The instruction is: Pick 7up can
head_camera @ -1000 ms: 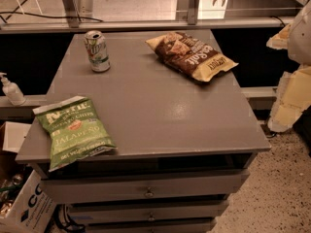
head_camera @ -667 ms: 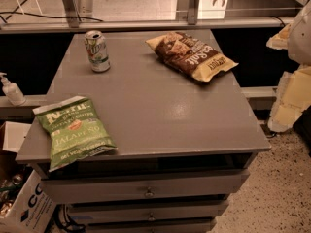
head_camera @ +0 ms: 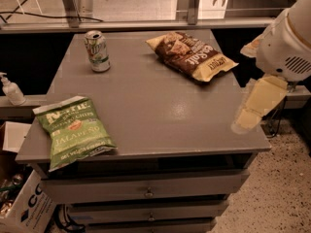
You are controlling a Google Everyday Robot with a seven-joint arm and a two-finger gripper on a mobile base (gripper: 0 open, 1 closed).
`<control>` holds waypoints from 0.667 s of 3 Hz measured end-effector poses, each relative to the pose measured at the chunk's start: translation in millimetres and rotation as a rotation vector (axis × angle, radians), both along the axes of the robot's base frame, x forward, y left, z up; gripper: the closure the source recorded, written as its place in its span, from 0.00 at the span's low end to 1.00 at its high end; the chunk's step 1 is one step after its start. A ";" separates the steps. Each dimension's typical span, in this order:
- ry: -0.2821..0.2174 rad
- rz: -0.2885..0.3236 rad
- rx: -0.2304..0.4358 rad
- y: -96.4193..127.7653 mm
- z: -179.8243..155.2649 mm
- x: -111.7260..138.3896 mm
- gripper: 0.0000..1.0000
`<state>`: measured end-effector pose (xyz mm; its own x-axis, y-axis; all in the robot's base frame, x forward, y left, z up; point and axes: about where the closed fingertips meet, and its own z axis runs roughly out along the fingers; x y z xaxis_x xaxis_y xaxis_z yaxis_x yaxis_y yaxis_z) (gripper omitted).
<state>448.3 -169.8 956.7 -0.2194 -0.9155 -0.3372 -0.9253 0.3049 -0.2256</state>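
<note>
7up can [head_camera: 97, 51] sought; nearest, green bag [head_camera: 74, 131] flat at front-left of surface [head_camera: 160, 110], overhanging the edge; next, hand [head_camera: 247, 119] by the right edge, well apart from the can, open; beyond, brown bag [head_camera: 192, 55] at far right; farthest, can upright near far-left corner, clear of both bags. Probably best: cross between the bags, approach at mid-height, centre on the body, squeeze gently, avoid tipping, then lift straight up.
</note>
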 end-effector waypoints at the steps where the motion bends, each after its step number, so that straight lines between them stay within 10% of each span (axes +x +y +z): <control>1: -0.021 0.020 0.114 52.9 -10.8 19.6 0.00; 2: -0.041 0.026 0.225 98.2 -14.0 44.2 0.00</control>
<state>492.6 -71.6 942.7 -0.1788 -0.8215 -0.5414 -0.9250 0.3278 -0.1920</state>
